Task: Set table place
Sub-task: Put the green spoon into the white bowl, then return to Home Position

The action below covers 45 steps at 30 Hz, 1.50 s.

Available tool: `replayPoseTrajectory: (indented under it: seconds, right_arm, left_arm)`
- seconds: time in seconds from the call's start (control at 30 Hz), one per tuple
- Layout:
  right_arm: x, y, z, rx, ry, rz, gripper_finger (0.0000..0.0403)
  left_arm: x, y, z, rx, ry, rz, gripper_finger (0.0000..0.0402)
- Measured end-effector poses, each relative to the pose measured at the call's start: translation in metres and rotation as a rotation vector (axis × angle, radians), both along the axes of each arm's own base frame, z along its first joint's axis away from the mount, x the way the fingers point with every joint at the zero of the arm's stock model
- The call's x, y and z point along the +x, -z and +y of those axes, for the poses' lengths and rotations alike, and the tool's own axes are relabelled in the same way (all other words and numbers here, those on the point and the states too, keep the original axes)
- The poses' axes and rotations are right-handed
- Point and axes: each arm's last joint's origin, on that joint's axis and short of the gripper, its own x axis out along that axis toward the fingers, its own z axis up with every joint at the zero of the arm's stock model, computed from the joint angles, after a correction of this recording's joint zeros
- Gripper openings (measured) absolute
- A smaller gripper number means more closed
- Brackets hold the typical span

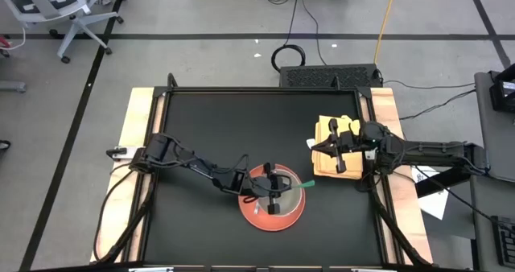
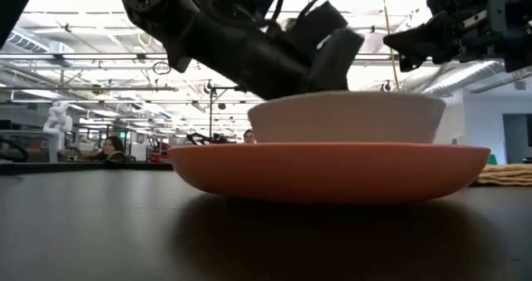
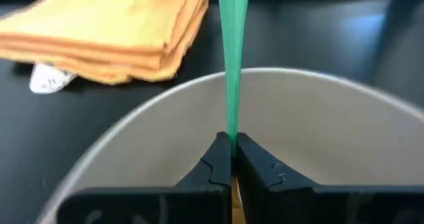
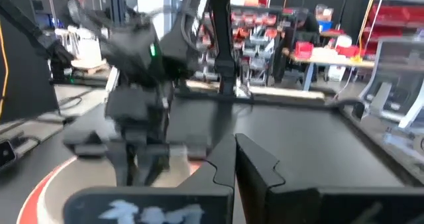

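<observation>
An orange plate (image 1: 259, 218) lies near the middle of the black table (image 1: 209, 127), and a white bowl (image 2: 349, 119) stands on it. My left gripper (image 3: 232, 144) hangs over the bowl, shut on a flat green utensil (image 3: 233, 52) that points toward the table's right. A stack of folded yellow napkins (image 1: 328, 135) lies at the right edge. My right gripper (image 4: 235, 161) hovers shut above that stack, pointing level toward the plate and touching nothing. My left gripper pinches the green utensil's near end (image 3: 232, 132) between its two fingertips. The fingers slant down from the table's left and lie along the utensil. Its long part reaches out past the bowl's far rim (image 3: 265, 71), clear of the table; whatever lies behind the fingers is hidden.
A small white tag (image 3: 46, 78) lies beside the napkins. Light wooden strips (image 1: 133, 135) line the table's left and right sides. A black cable box (image 1: 330, 77) sits beyond the far edge. The table's far and left parts show bare black surface.
</observation>
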Motion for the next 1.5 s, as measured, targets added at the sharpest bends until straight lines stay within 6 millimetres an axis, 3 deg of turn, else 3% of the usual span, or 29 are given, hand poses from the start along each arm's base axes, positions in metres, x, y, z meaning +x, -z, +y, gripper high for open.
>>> replayPoseTrajectory:
  seconds: [0.17,0.43,0.73,1.1,1.27,1.5]
  right_arm:
    - [-0.001,-0.002,0.0,-0.002,0.0,-0.019,0.0]
    - [-0.001,-0.003,0.0,-0.005,0.001,-0.03,0.0]
    - [-0.001,-0.008,0.0,0.008,-0.003,-0.073,0.0]
    - [-0.001,-0.008,0.0,0.02,-0.006,-0.073,0.0]
    - [-0.001,-0.008,0.001,0.019,-0.007,-0.073,0.0]
    - [-0.001,-0.007,0.001,0.019,-0.007,-0.064,0.0]
  left_arm:
    - [-0.001,0.004,0.001,0.01,0.003,0.017,0.0023]
    - [0.0,0.003,-0.001,0.017,0.015,0.003,0.0007]
    - [0.0,0.003,-0.003,-0.003,0.039,-0.002,0.0076]
    - [0.0,0.001,-0.006,0.025,0.059,-0.019,0.0117]
    - [-0.001,-0.006,-0.018,0.112,0.131,-0.08,0.0135]
    - [-0.008,-0.036,-0.027,0.147,0.142,-0.142,0.0156]
